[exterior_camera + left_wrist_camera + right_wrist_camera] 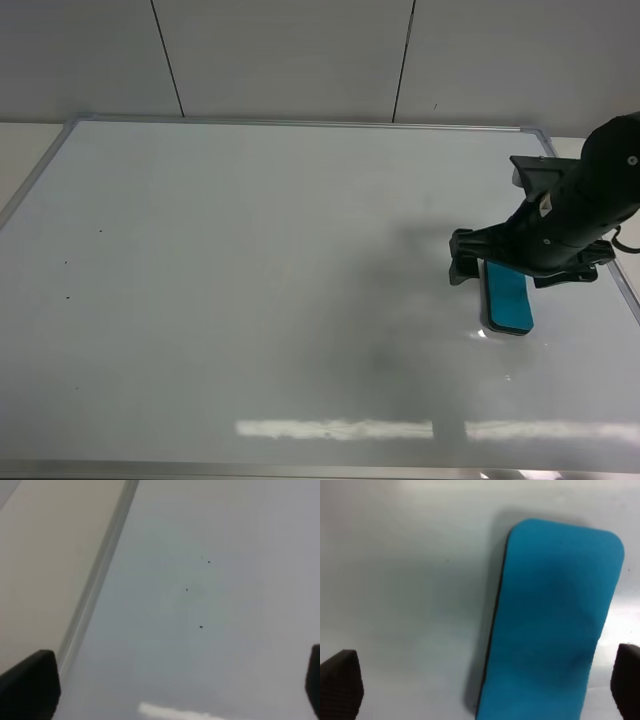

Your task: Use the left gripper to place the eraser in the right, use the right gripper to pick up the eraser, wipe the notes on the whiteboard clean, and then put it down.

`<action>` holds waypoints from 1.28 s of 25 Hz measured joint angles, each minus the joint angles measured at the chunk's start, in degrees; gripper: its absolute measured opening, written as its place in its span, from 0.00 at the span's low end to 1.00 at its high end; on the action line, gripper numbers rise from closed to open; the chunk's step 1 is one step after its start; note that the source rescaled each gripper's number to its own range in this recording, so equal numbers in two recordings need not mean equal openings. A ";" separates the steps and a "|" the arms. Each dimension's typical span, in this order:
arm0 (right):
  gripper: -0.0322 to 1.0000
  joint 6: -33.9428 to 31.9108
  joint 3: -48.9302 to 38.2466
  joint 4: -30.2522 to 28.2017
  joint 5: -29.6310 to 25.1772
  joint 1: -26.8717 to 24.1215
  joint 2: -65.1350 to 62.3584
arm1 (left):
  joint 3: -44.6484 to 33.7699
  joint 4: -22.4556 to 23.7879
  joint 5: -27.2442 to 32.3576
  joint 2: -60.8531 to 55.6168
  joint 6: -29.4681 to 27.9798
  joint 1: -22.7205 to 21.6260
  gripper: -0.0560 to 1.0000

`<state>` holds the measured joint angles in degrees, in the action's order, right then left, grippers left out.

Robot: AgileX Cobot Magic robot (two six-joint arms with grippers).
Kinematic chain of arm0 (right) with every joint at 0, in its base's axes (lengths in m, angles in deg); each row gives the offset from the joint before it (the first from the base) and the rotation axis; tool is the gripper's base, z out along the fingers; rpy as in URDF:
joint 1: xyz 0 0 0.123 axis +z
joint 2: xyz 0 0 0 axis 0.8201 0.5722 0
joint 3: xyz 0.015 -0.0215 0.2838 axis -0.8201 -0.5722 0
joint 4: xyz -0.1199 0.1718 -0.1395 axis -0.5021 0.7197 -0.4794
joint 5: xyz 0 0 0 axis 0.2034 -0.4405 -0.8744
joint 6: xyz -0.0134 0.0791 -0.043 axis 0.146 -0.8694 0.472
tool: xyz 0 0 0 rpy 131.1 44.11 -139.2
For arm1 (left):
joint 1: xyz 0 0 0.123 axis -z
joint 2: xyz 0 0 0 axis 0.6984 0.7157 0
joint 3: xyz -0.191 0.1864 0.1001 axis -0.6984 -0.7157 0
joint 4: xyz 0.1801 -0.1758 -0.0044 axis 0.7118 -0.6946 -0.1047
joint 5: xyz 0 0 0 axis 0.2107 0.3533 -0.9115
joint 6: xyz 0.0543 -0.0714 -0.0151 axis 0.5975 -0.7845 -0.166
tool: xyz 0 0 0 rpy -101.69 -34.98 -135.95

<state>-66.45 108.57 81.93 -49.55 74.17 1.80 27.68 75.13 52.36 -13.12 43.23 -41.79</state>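
Note:
The blue eraser point(507, 299) lies flat on the whiteboard point(250, 300) at the right side. It fills much of the right wrist view point(552, 625). My right gripper point(520, 270) hovers just above it, open, with the eraser between the two fingertips point(340, 685) but not touched. My left gripper point(180, 690) is open and empty over the whiteboard's left edge; it is out of the exterior high view. The board surface looks wiped, with only three tiny dark specks point(67, 263) at the left.
The whiteboard's metal frame point(97, 580) runs along the left, with beige table beyond it. The frame's right edge point(625, 290) is close to the right gripper. A grey wall stands behind the board.

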 joint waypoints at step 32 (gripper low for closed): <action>1.00 17.04 -0.04 7.34 -19.74 0.00 -75.87 | 0.00 0.00 0.00 0.00 0.00 0.00 1.00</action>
<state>-49.41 108.53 89.27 -69.29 74.17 -74.07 27.68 75.13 52.36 -13.12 43.23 -41.79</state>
